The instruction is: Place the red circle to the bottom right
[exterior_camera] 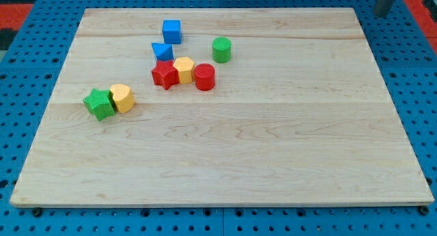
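1. We work over a pale wooden board (225,147) with visible grain running across the view; it lies on a blue pegboard surface (27,215) dotted with holes, and red patches (20,14) show at the view's top corners.

2. Our rod (386,3) appears only as a dark grey cylinder at the view's top right edge, off the board. Our tip itself cannot be made out, so we cannot tell exactly where it ends; it is well apart from every block and touches nothing.

3. The red circular block (204,77), a short plastic cylinder, stands in the upper middle of the board, left of centre. It stands upright with its round face up, so its axis is vertical and it has no sideways long axis or heading that we can name.

4. Just beside it on the view's left sits a yellow plastic block (184,69), touching or nearly touching it, and left of that a red star-shaped block (164,75). These three form a short row.

5. Above the row are a blue block (162,52) of unclear shape and a blue cube (171,31); a green cylinder (221,50) stands to the upper right of the red circle, apart from it.

6. Near the board's left side, a green star-shaped block (100,104) and a yellow rounded block (122,97) sit touching each other.
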You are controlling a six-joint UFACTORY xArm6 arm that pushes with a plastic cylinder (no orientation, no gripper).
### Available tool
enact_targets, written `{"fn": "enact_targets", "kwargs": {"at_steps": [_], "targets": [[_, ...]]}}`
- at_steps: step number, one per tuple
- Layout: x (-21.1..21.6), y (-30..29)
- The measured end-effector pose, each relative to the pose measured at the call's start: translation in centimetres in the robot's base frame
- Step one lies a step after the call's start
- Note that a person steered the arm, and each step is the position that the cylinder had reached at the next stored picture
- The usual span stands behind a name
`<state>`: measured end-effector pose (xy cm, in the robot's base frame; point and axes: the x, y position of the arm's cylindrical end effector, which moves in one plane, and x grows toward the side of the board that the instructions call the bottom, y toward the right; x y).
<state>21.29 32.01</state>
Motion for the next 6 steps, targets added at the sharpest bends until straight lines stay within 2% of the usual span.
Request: {"fn": "enact_targets", "kwargs": {"at_steps": [1,2,6], "targets": [[1.1,-8.8],[4.3,-16.8],[4.3,-16.6]]}}
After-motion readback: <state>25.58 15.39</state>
